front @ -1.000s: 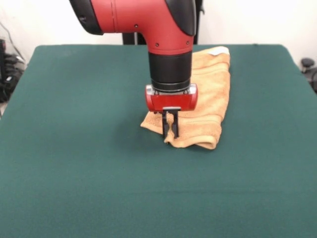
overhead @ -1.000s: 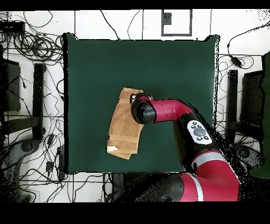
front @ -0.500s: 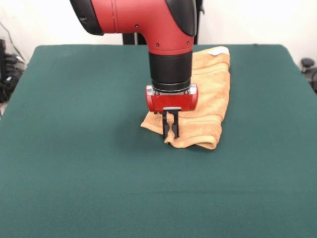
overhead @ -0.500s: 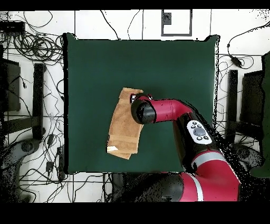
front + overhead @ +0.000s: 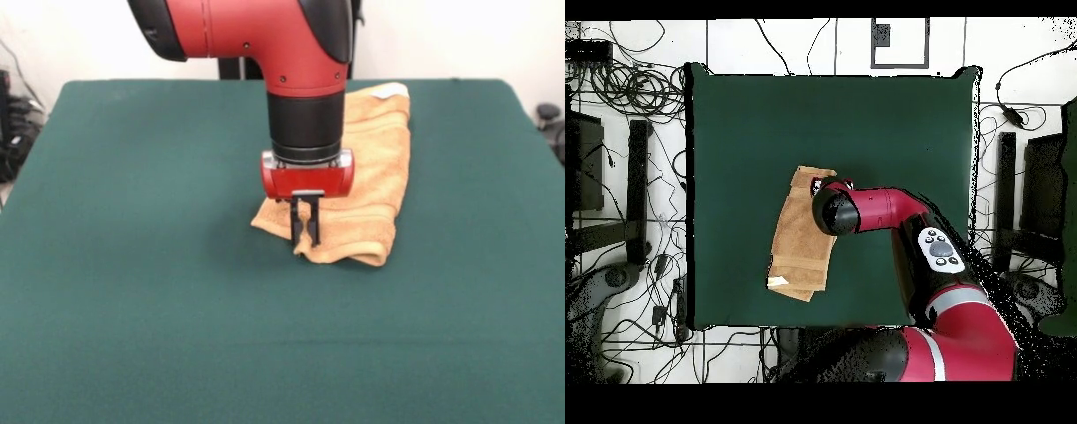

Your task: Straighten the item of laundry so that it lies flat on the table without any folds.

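Note:
The item of laundry [image 5: 375, 159], an orange-tan towel, lies folded into a long strip on the green table [image 5: 132, 265], with a white tag [image 5: 386, 90] at its far end. My gripper [image 5: 305, 237] points straight down at the strip's near edge. Its black fingers [image 5: 312, 221] stand close together, pinching a small raised fold of the cloth. In the overhead view the towel [image 5: 797, 245] runs from the table's middle toward the bottom edge. The red arm [image 5: 875, 210] covers its upper right corner there and hides the gripper itself.
Wide green table surface [image 5: 865, 120] spreads around the towel on all sides. Cables and dark equipment [image 5: 625, 180] lie on the floor beyond the table's edges. The arm's thick red link [image 5: 247, 35] hangs over the table's far middle.

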Controlling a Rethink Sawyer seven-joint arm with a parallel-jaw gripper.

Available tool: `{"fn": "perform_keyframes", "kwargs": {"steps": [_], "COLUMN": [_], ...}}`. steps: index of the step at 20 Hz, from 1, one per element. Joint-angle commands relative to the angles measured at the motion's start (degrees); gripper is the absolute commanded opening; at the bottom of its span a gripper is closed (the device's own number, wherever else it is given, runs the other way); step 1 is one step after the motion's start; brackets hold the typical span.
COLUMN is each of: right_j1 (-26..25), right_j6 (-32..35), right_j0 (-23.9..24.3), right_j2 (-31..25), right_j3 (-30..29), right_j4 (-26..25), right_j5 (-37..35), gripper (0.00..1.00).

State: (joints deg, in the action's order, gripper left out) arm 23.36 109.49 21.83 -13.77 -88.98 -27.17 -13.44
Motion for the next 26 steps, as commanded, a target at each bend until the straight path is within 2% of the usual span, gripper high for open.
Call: {"fn": "perform_keyframes", "kwargs": {"steps": [1, 7, 26], "right_j1": [-0.07, 3.1, 4.85], "right_j6": [5.48, 5.09, 4.76], "right_j0": [-3.07, -2.49, -2.63], "right_j2": [-0.21, -1.29, -1.93], "right_j3": [-3.23, -5.01, -5.43], "right_j4": [0.41, 1.59, 3.38], "right_j5": [-0.55, -2.77, -5.09], "gripper": [0.0, 0.0, 0.0]}}
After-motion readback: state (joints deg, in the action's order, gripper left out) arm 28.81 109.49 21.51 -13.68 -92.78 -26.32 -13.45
